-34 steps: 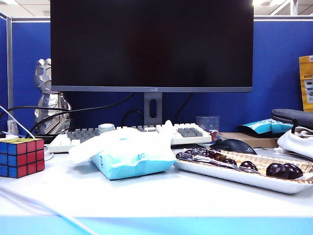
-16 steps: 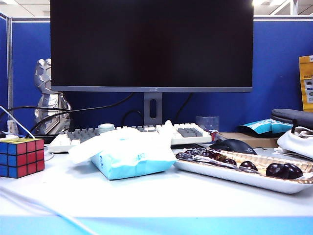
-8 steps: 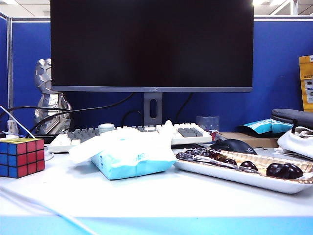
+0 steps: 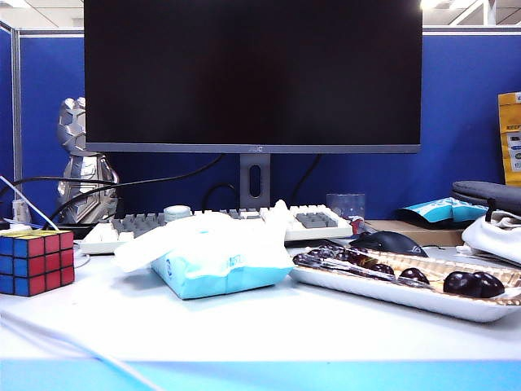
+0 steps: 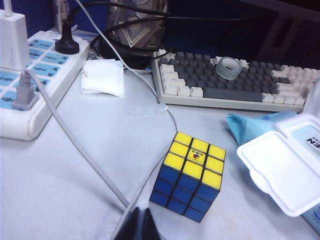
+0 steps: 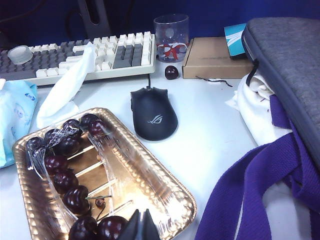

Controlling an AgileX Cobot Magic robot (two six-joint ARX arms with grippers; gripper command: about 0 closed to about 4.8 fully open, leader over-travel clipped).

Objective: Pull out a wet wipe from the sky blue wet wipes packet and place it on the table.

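Observation:
The sky blue wet wipes packet [image 4: 213, 279] lies in the middle of the table [image 4: 244, 330], and its white lid [image 5: 280, 167] is flipped open. A crumpled white wet wipe [image 4: 244, 232] rises from the packet's top and hangs over the end that faces the cherry tray [image 6: 62, 95]. I cannot tell whether it is still caught in the opening. In the left wrist view my left gripper [image 5: 141, 216] is shut and empty, just in front of the Rubik's cube [image 5: 192, 175]. My right gripper [image 6: 141, 220] is shut and empty over the tray's near end. Neither gripper shows in the exterior view.
A gold tray of dark cherries [image 6: 165, 185] lies right of the packet. Behind it are a black mouse [image 6: 154, 114], a keyboard [image 5: 235, 87] and the monitor [image 4: 252, 77]. A power strip [image 5: 30, 75] and cables [image 5: 75, 145] lie on the left. A white cloth bundle with a purple strap [image 6: 260, 170] lies on the right.

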